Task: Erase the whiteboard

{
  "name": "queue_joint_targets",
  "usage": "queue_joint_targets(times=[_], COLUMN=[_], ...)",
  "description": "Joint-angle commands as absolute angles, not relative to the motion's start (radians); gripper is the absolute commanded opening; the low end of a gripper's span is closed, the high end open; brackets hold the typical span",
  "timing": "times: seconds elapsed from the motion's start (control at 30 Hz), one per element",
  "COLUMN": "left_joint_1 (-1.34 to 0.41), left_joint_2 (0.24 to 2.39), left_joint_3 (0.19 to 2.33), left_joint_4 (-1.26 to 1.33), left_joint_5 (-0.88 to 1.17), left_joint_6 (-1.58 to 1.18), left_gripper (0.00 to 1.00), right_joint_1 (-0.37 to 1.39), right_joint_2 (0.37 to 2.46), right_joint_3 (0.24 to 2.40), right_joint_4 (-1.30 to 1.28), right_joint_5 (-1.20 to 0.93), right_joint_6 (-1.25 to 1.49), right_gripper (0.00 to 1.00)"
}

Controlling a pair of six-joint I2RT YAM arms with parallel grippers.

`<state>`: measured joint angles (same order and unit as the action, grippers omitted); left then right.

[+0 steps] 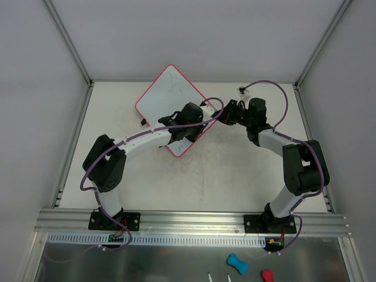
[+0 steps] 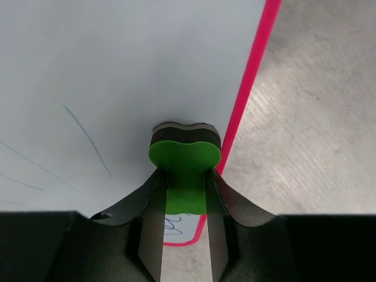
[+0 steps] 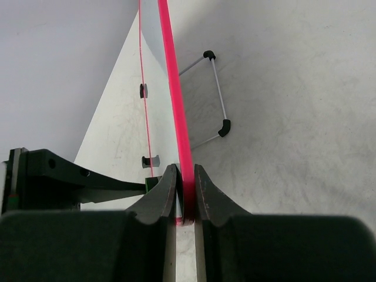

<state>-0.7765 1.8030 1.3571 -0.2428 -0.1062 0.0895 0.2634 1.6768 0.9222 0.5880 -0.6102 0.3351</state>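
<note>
Setting: scuffed off-white table top (image 1: 235, 170) inside a white-walled enclosure w/ aluminium frame.

The square flat whiteboard with thin red-pink rim (image 1: 167, 94) sits toward the back centre of the table, turned corner-on like a diamond. Thin blue pen strokes (image 2: 88, 141) show on its face, plus a scribble by the near corner, so erasing is judged incomplete.

The small green bone-shaped eraser w/ dark felt pad (image 2: 185, 155) is pinched at its waist by the left gripper (image 2: 185, 182). Its pad end appears to be on the board, just beside the rim. The right gripper (image 3: 187, 197) is pressed together on the rim at the board's right corner, steadying it.

Risks (judgement):
- A stroke toward the rim could run the pad off the edge or snag it.
- Sideways wiping force may pivot the board in the thin edge grip, so it slips.
- Both wrists work near the same corner, so contact between the arms is possible.

View differences:
- Right wrist alone shows the board edge-on, a bent wire stand with black tips (image 3: 214, 100) beside the rim, and two small black clips (image 3: 143, 90) on the far edge. Whether the board lies fully flat can't be told.
- Left wrist alone shows the pen marks and the eraser's position clearly.
- Top view alone gives the board's placement and both arms' reach.
</note>
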Motion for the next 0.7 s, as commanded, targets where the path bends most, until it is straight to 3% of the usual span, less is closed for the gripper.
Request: queue_joint_targets(times=[0.0,0.43,0.67], left_joint_1=[-0.733,-0.592,-0.428], left_joint_2=[1.882,1.813,1.807], left_joint_3=[1.276,1.345,1.333], left_joint_4=[-0.411,-0.399,-0.281], left_joint_5=[-0.179,-0.273,-0.057], left_joint_6=[0.034,-0.112,-0.227], left_gripper=[0.00,0.00,0.00], right_joint_1=[0.318,0.319,0.318], right_joint_2=[1.657,1.652,1.649], right_joint_3=[0.951,0.950,0.948], right_joint_4=[0.606,0.606,0.606], right_joint_5=[-0.644,-0.640,-0.640], right_joint_6=[0.276,0.281,0.281], right_gripper=[0.00,0.00,0.00])
